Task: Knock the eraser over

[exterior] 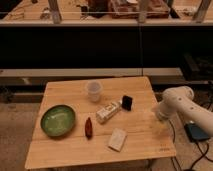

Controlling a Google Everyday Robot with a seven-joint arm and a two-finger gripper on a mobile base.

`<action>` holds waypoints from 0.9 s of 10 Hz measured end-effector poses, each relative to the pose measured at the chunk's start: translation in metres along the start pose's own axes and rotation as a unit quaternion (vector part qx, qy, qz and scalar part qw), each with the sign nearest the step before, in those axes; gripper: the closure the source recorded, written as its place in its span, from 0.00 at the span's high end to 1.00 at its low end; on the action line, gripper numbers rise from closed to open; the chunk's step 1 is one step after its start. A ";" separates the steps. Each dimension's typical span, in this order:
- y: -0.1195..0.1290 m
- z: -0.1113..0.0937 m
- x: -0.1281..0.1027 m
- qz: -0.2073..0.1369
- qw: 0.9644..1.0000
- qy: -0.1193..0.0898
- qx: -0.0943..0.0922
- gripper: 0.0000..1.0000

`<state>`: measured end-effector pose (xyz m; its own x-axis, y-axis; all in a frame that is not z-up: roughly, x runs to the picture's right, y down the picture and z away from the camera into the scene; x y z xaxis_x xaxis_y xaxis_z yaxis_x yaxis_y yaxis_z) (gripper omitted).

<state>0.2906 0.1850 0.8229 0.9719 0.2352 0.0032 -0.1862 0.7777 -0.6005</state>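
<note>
My tool (159, 125) hangs low over the table (65, 150), to the right of the eraser (127, 102) in view and nearer the camera, well apart from it. I can't tell if the tool is apart or together. The eraser stands upright. The cream carton (108, 111) lies just left of the eraser, the clear cup (93, 91) sits behind-left of it, the white block (117, 139) in front of it, and the green bowl (58, 120) far left.

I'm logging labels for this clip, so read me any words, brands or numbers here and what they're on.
Nothing here can be read.
On the carton: any print is too blurred to read.
On the eraser, cup and white block: no marks show.
On the gripper, over the table's right side, right of the eraser: no label shows.
</note>
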 end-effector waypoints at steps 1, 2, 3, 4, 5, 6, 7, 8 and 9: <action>0.000 0.000 0.000 0.000 1.000 0.000 0.000 0.80; -0.001 0.000 -0.001 0.000 1.000 -0.001 0.002 0.75; -0.007 0.000 -0.007 0.001 1.000 -0.009 0.011 0.63; -0.012 0.001 -0.015 0.001 1.000 -0.014 0.015 0.58; -0.017 0.001 -0.023 -0.001 1.000 -0.018 0.018 0.56; -0.017 0.000 -0.022 0.000 1.000 -0.020 0.021 0.56; -0.018 0.000 -0.022 0.001 0.999 -0.022 0.024 0.56; -0.020 0.001 -0.025 0.003 0.999 -0.027 0.031 0.51; -0.027 -0.003 -0.031 0.003 0.999 -0.032 0.043 0.42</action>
<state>0.2658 0.1556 0.8366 0.9602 0.2743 0.0516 -0.2067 0.8230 -0.5290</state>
